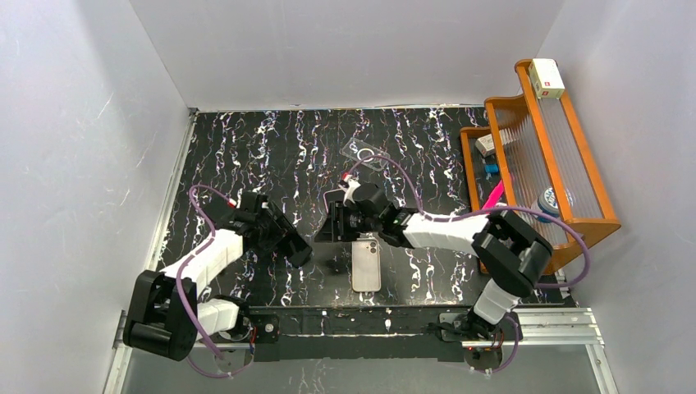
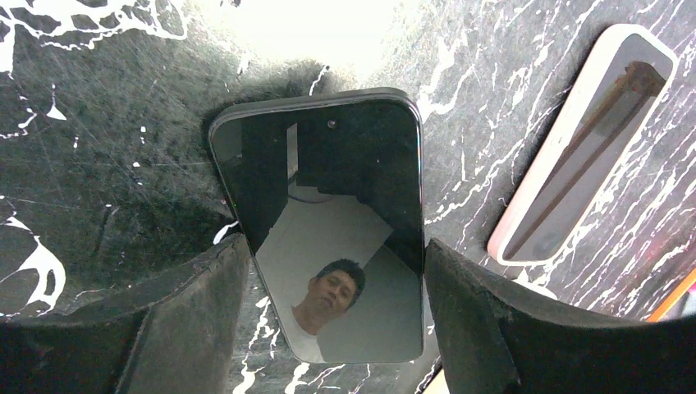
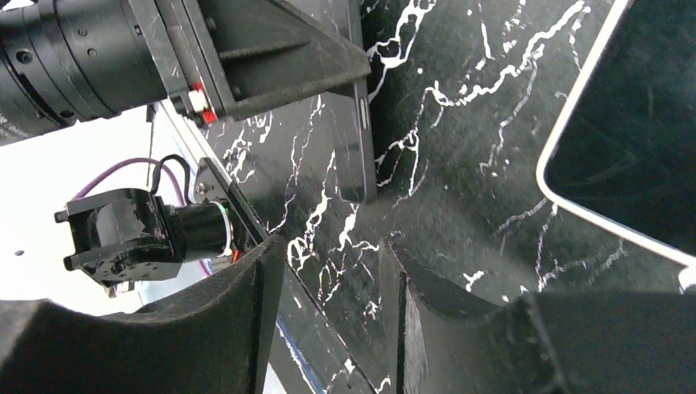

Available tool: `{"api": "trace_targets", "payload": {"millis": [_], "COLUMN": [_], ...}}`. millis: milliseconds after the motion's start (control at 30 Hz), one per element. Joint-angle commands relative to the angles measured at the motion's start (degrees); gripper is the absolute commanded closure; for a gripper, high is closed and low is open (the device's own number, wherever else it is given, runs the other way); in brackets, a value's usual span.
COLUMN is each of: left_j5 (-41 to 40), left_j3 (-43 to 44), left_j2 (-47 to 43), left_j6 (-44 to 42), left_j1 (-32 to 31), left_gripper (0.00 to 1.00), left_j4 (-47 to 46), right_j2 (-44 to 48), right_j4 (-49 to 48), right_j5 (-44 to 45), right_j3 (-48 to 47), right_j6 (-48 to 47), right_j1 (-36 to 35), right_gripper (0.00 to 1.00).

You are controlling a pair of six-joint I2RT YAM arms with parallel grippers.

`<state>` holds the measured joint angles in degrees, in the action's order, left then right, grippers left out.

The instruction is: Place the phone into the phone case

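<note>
**Left wrist.** Risk: the dark phone [image 2: 328, 222] is pinched only by its thin long edges, and glossy edges on small pads could let it swivel or slide out if it is tipped or bumped. The left gripper [image 2: 335, 246] is clamped across the phone's width, one finger on each long side. The screen faces the camera, the lower half sits between the jaws and the top end juts out past the tips. Out to the right of the jaws, apart from the phone, another, pale-rimmed phone lies flat on the marbled table [image 2: 107, 148]. I take it for a phone, as its glossy dark face looks like a screen.

**Right wrist.** Risk: a second grip landing off-centre, or on the left finger rather than the phone, would twist the phone in the first grip. The right gripper [image 3: 336, 263] is partly open with only table between its fingers. The phone is edge-on ahead of and above the tips, not yet between them. The pale-rimmed phone is off to the jaws' right.

**Top.** Risk: the two wrists are crowded tip to tip and a collision looks possible. A pale phone lies just beyond the right jaws, towards the arm bases. The clear phone case [image 1: 365, 153] lies well behind them. A wooden rack [image 1: 566, 148] stands at the table's right edge.
</note>
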<state>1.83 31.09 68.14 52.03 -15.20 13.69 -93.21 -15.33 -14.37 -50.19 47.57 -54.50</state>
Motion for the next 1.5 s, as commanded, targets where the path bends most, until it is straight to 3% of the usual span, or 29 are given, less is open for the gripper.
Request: {"api": "trace_targets", "payload": {"millis": [0,733,933,1167,1367,1467], "left_j5": [3.54,8.05,0.38,-5.53,-11.60,-13.93], "left_j3": [-1.63,-4.70,-0.48,8.79,13.17,15.09], "left_j2": [-1.74,-8.08,-6.83,-0.21,2.77,4.58], "left_j6": [-0.26,-0.67,-5.83,-14.49,-15.33,-14.48], "left_j1": [0.09,0.15,0.06,-0.15,-2.35,-4.79], "left_gripper": [0.51,0.52,0.34,0.17,0.15,0.13], "left_j4": [0.50,-0.42,5.35,12.12,15.32,16.73], "right_j2": [-4.60,-16.62,-14.78,-5.58,1.70,4.91], "right_j4": [-2.96,-0.19,0.68,2.57,4.03,4.16], "right_j5": [-3.38,-5.82,-1.91,4.55,8.29,9.76], "right_j3": [-5.15,-12.65,-10.87,-5.04,-0.74,1.30], "right_j6": [-2.40,-3.27,-1.13,-1.42,-1.78,-1.78], "right_j1": [-0.49,-3.72,-3.83,-3.85,-3.81,-3.82], "right_gripper": [0.47,0.57,0.52,0.42,0.32,0.21]}}
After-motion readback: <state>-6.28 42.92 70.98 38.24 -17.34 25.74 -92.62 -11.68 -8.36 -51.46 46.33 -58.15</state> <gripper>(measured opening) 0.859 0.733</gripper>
